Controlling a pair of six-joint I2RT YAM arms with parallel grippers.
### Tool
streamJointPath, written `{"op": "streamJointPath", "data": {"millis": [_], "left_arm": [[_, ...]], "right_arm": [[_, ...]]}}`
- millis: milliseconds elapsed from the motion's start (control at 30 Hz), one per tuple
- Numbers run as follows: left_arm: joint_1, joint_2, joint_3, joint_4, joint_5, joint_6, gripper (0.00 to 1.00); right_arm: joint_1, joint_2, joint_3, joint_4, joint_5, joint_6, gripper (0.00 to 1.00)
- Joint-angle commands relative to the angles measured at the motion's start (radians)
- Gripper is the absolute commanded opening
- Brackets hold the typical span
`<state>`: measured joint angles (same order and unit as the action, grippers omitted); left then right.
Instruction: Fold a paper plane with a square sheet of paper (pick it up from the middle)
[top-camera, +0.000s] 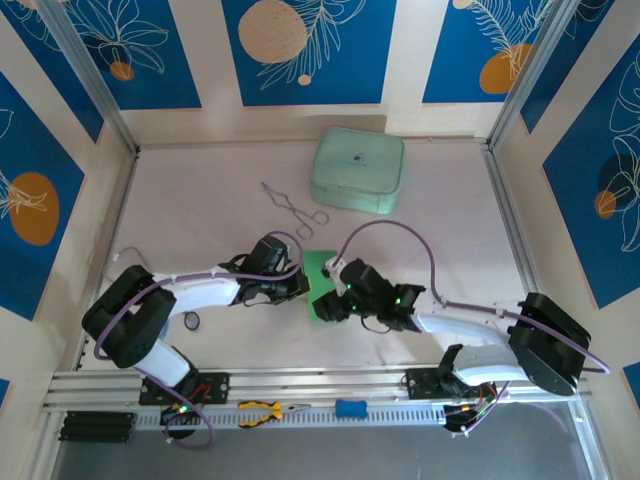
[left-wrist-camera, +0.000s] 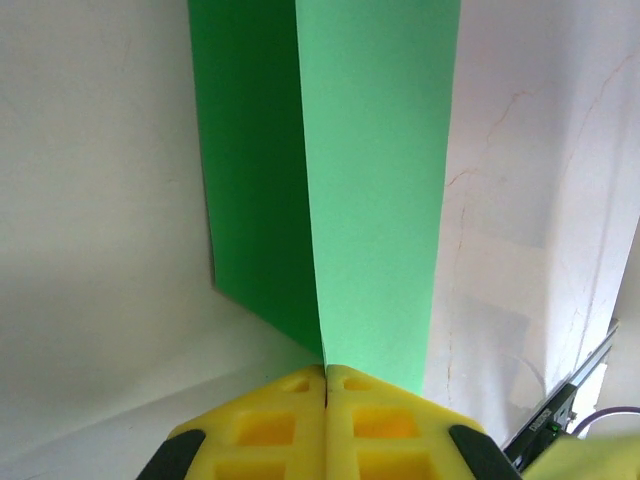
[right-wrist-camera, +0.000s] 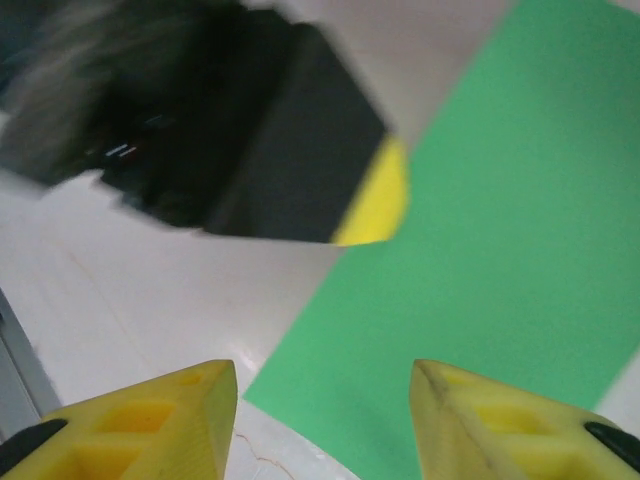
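The square sheet of paper is bright green and lies on the table between my two grippers. In the left wrist view the paper bends along a line: a pale flap rises on the right and a darker part lies on the left. My left gripper is shut on the paper's near edge, right at that bend. My right gripper hovers open over the sheet's corner, with its yellow fingers apart and nothing between them. The left gripper appears blurred beyond it. The paper plane is not finished yet.
A pale mint-green case sits at the back of the table. Metal tongs lie in front of it. Yellow-handled pliers and a small blue object rest on the rail by the arm bases.
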<state>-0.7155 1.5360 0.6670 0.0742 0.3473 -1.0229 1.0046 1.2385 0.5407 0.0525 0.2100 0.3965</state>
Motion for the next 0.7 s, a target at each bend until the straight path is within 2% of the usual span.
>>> {"op": "streamJointPath", "data": {"millis": [0,133,267,500,667], "left_arm": [[0.003,-0.009,0.029,-0.040,0.006,-0.019,0.00],[0.004,-0.011,0.029,-0.036,0.007,-0.023,0.00],[0.005,-0.010,0.031,-0.039,0.007,-0.022,0.00],[0.004,-0.014,0.025,-0.030,0.010,-0.023,0.01],[0.006,-0.014,0.023,-0.026,0.011,-0.026,0.01]], "right_arm": [[0.072,-0.017,-0.057,0.152,0.131,-0.233,0.52],[0.173,0.031,-0.032,0.152,0.233,-0.359,0.53],[0.261,0.099,-0.040,0.243,0.348,-0.444,0.53],[0.347,0.248,-0.032,0.363,0.544,-0.523,0.53],[0.373,0.338,-0.026,0.427,0.650,-0.551,0.53]]}}
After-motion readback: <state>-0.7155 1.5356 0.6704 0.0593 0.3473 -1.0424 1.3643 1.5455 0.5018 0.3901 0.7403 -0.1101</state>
